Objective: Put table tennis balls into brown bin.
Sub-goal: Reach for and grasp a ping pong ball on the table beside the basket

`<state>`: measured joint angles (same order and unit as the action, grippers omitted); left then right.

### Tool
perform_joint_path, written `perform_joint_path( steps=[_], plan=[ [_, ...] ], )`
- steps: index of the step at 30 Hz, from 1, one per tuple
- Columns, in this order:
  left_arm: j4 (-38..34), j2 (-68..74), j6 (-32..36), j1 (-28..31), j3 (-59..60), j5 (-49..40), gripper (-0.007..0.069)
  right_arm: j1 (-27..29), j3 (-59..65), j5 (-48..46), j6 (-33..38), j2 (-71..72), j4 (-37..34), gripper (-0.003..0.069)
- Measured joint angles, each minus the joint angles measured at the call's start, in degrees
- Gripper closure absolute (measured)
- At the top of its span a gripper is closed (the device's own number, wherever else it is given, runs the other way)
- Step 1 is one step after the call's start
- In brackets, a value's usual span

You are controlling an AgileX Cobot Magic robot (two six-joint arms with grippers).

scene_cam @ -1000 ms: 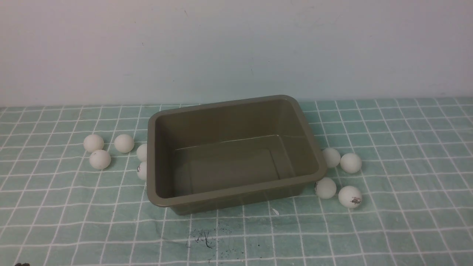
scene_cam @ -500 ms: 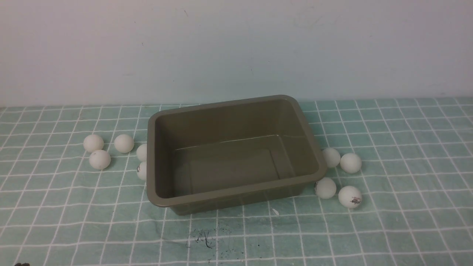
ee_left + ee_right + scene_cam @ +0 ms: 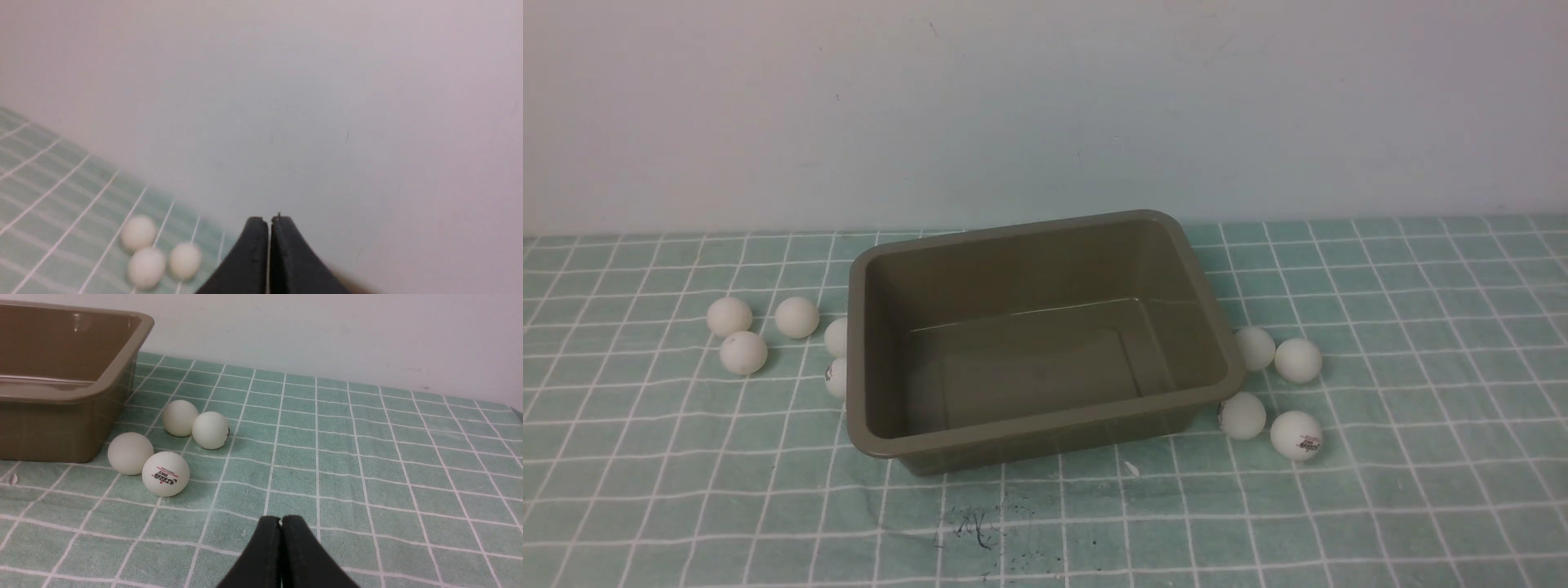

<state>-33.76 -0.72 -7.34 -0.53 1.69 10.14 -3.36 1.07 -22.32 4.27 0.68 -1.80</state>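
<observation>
The brown bin (image 3: 1029,425) stands empty in the middle of the checked cloth. Several table tennis balls lie to its left, among them one (image 3: 743,353) in the open and one (image 3: 836,377) against the bin wall. Several more lie to its right, the nearest one (image 3: 1296,435) carrying a printed logo. Neither gripper shows in the front view. In the left wrist view my left gripper (image 3: 269,220) is shut and empty, with three blurred balls (image 3: 146,268) beyond it. My right gripper (image 3: 280,519) is shut and empty, short of the logo ball (image 3: 165,473) and the bin (image 3: 118,371).
A pale wall (image 3: 1045,106) rises right behind the table. Green cloth with white grid lines (image 3: 1421,490) covers the whole surface. Dark smudges (image 3: 972,527) mark the cloth in front of the bin.
A small dark tip at the lower left edge of the front view has gone out of sight. The bin and the balls have not moved.
</observation>
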Motion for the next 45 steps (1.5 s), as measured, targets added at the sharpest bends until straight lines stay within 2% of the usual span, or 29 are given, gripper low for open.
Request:
perform_joint_path(
  steps=[4, 6, 10, 14, 18, 20, 21, 26, 30, 31, 32, 36, 41, 45],
  plan=[
    [-6.95, 0.0, -0.88, 0.0, 0.0, 9.33, 0.0629, 0.0, 0.16, 1.28, -0.55, 0.0, -1.48, 0.0672],
    [-7.9, 0.0, -1.31, 0.0, 0.0, 11.02, 0.0629, 0.0, 0.36, 2.9, -1.22, 0.0, -3.49, 0.0672],
    [-7.97, 0.0, -3.68, 0.0, -0.94, 15.5, 0.0629, 0.0, 0.52, 14.11, -7.54, 0.0, -19.53, 0.0672],
    [-2.67, 1.06, -3.64, 0.0, -9.01, 11.48, 0.0629, 0.0, 0.52, 20.97, -10.23, 0.0, -32.66, 0.0672],
    [5.75, 8.42, -2.41, 0.0, -20.41, -3.67, 0.0629, 0.0, 0.52, 23.85, -8.26, 0.0, -36.53, 0.0672],
    [10.77, 16.91, -1.94, 0.0, -29.05, -17.59, 0.0629, 0.0, 0.52, 25.22, -5.74, 0.0, -37.17, 0.0672],
    [12.83, 24.34, -1.5, 0.0, -34.54, -28.5, 0.0629, 0.0, 0.52, 26.36, -3.89, 0.0, -37.38, 0.0672],
    [14.72, 47.27, 3.64, 0.0, -45.69, -54.06, 0.0629, 0.0, 0.52, 28.47, -3.12, 0.0, -39.5, 0.0672],
    [15.21, 59.92, 8.68, 0.0, -49.16, -59.23, 0.0629, -0.06, -0.46, 21.94, -2.47, 0.0, -39.42, 0.0672],
    [15.28, 63.84, 9.91, 0.0, -50.4, -59.85, 0.0629, -0.11, -1.56, 17.26, -2.09, -0.09, -38.85, 0.0672],
    [15.28, 69.16, 11.27, 0.0, -52.77, -60.13, 0.0629, -0.16, -5.98, 8.0, -0.65, -2.23, -36.85, 0.0672],
    [15.75, 82.77, 13.89, 0.0, -61.26, -60.01, 0.0629, -0.16, -16.97, -7.28, 1.67, -14.0, -31.17, 0.0672],
    [18.66, 95.56, 14.1, 0.0, -73.35, -61.03, 0.0629, -0.16, -27.85, -19.66, 4.93, -27.73, -25.32, 0.0672],
    [23.3, 104.94, 13.55, 0.0, -83.1, -66.03, 0.0629, -0.16, -32.42, -21.58, 7.83, -33.8, -23.44, 0.0672]
  ],
)
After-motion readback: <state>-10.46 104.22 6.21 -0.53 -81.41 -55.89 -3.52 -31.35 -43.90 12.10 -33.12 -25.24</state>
